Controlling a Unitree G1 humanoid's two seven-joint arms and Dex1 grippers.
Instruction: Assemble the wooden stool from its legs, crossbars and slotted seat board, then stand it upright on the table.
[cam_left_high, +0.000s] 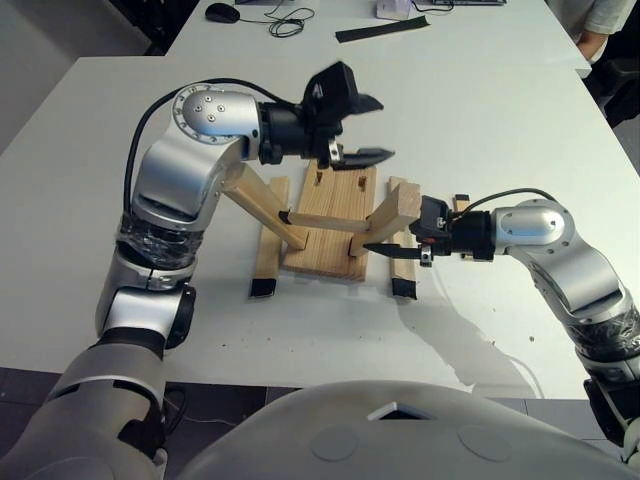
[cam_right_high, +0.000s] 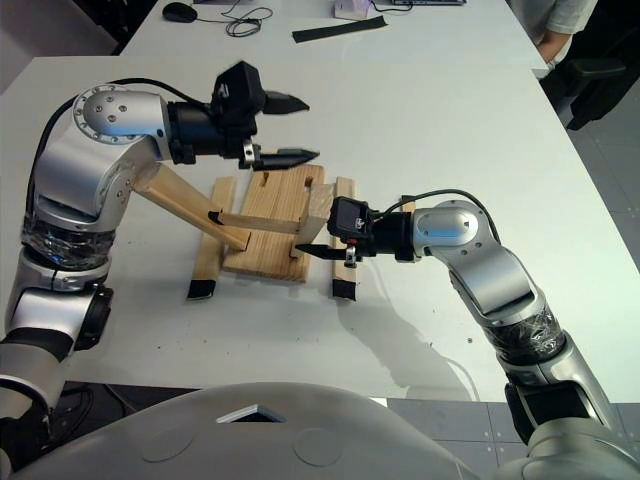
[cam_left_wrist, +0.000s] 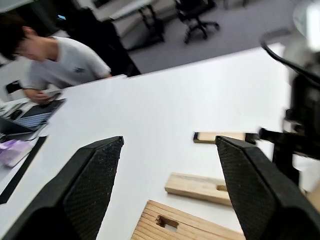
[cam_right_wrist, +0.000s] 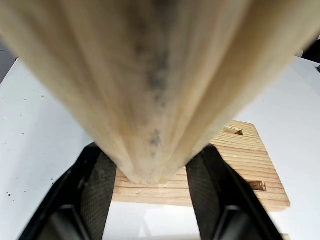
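Broadly, the head views come first. A frame of two legs joined by one crossbar stands tilted on the slotted seat board, which lies flat on the table. The crossbar's long axis runs left to right across the board. The right gripper comes in from the robot's right, low over the board, and is clenched on the frame's right leg. The frame's left leg slopes up and to the left, passing under the left forearm. The left gripper hangs released, jaws spread, above the board's far edge, higher than the frame and touching nothing. Two loose legs lie flat on the table, one on each side of the board, with their long axes running away from the robot.

Left wrist view. Between the spread fingers the seat board's far edge lies below, with one slot cut near it.

Right wrist view. The right leg runs straight out from the claw, pressed between both pads. The seat board lies beyond and below, slots facing up.

Judgement: with the right claw holding one end of the frame, the free left leg is the left arm's to take. It lies below that claw and nearer the robot.
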